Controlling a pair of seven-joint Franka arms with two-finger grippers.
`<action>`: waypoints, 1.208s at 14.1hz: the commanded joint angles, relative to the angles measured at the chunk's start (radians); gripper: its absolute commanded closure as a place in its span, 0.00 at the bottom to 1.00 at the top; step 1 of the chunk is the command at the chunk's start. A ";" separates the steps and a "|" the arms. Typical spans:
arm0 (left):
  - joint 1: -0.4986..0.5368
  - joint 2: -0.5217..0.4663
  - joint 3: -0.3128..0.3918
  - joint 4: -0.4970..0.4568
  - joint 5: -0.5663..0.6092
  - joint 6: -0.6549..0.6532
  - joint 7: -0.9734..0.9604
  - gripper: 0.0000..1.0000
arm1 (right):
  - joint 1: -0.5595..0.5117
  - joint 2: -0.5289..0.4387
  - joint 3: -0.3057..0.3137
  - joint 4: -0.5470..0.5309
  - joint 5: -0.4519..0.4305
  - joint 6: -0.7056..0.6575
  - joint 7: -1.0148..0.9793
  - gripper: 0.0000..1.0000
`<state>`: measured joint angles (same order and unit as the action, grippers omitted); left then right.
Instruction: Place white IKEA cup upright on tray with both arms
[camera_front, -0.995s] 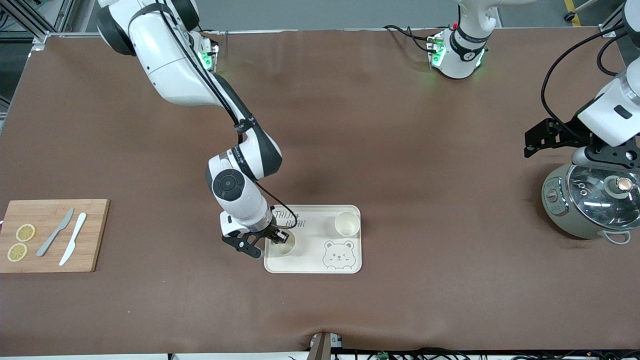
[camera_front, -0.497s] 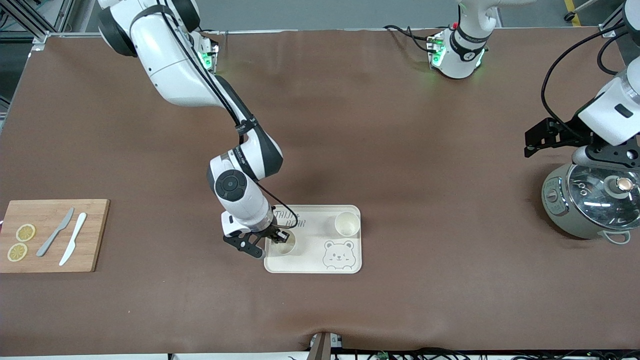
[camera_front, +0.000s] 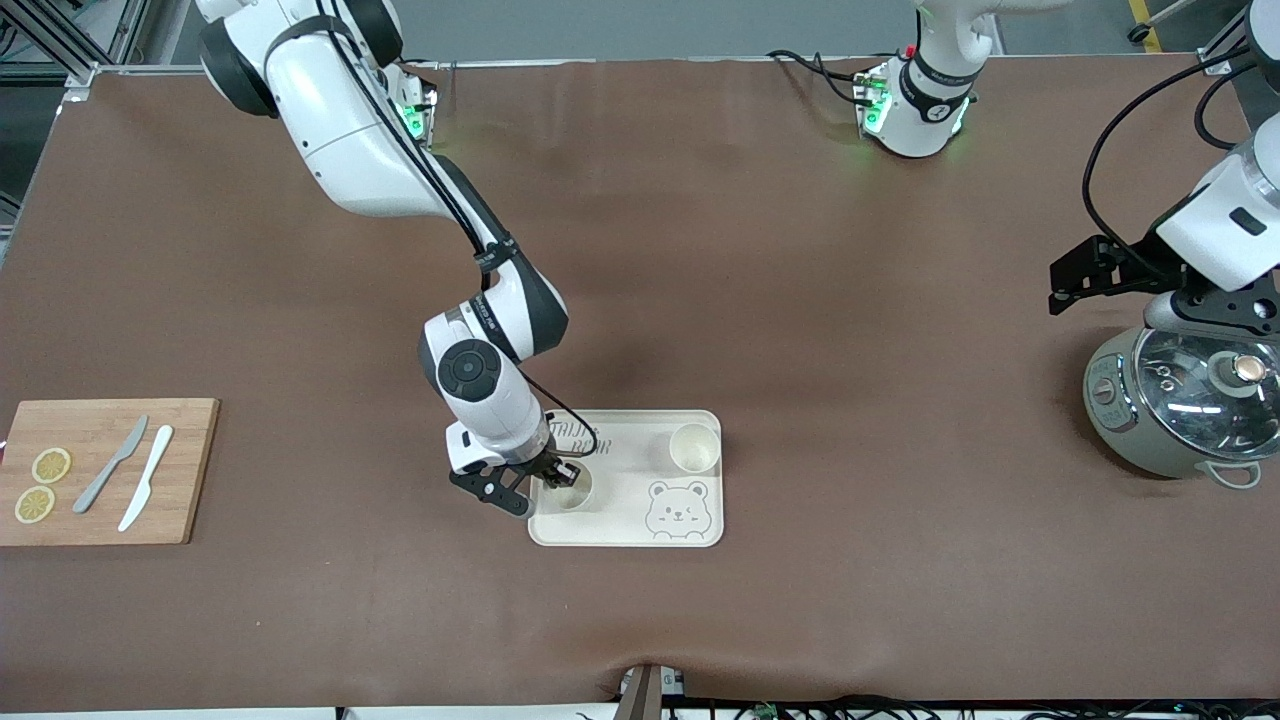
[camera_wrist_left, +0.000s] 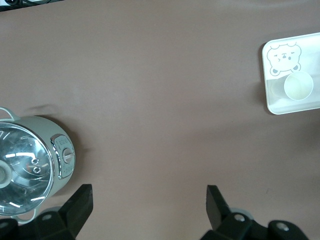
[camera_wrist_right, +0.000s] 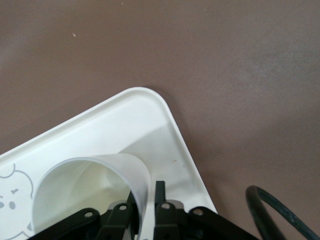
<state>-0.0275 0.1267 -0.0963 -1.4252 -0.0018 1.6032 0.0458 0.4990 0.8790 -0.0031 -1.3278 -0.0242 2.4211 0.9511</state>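
The right arm (camera_front: 400, 180), a glossy white jointed arm with black joint sections, comes from its base at the top of the front view and bends down at the elbow, so that its wrist points almost straight down over the flat cream-white rectangular tray (camera_front: 625, 525) with rounded corners and a grey bear-face drawing; the right gripper (camera_front: 556, 474) is low at the corner of the tray that is nearer to the front camera and toward the right arm's end of the table; its two black fingers (camera_wrist_right: 159, 192) are closed on the thin wall of a white cup (camera_front: 571, 489), one finger inside the rim and one outside, as the right wrist view shows; this cup (camera_wrist_right: 95, 192) stands upright on the tray, mouth up; a second white cup (camera_front: 694, 447) stands upright at the tray's corner that is farther from the front camera and toward the left arm's end, well apart from the first one; the left arm (camera_front: 1225, 225) waits at its own end of the table, with the left gripper (camera_wrist_left: 147, 212) hanging with its fingers spread wide and holding nothing, above the brown table cover (camera_front: 800, 300) beside a grey-green round cooker with a glass lid (camera_front: 1175, 405); a wooden cutting board (camera_front: 100, 470) with two knives and lemon slices lies near the right arm's end.
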 joint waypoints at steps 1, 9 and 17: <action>0.000 -0.015 -0.003 0.000 0.019 -0.008 0.000 0.00 | 0.004 0.011 -0.011 0.019 -0.089 0.004 0.028 0.00; -0.003 -0.019 -0.003 0.002 0.019 -0.011 -0.006 0.00 | -0.036 -0.231 -0.002 0.016 -0.071 -0.302 0.014 0.00; 0.000 -0.022 -0.003 0.000 0.017 -0.022 -0.006 0.00 | -0.284 -0.734 -0.009 -0.066 0.056 -0.979 -0.386 0.00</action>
<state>-0.0282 0.1197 -0.0968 -1.4208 -0.0018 1.5938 0.0454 0.2991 0.2767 -0.0267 -1.2822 0.0152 1.4829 0.6458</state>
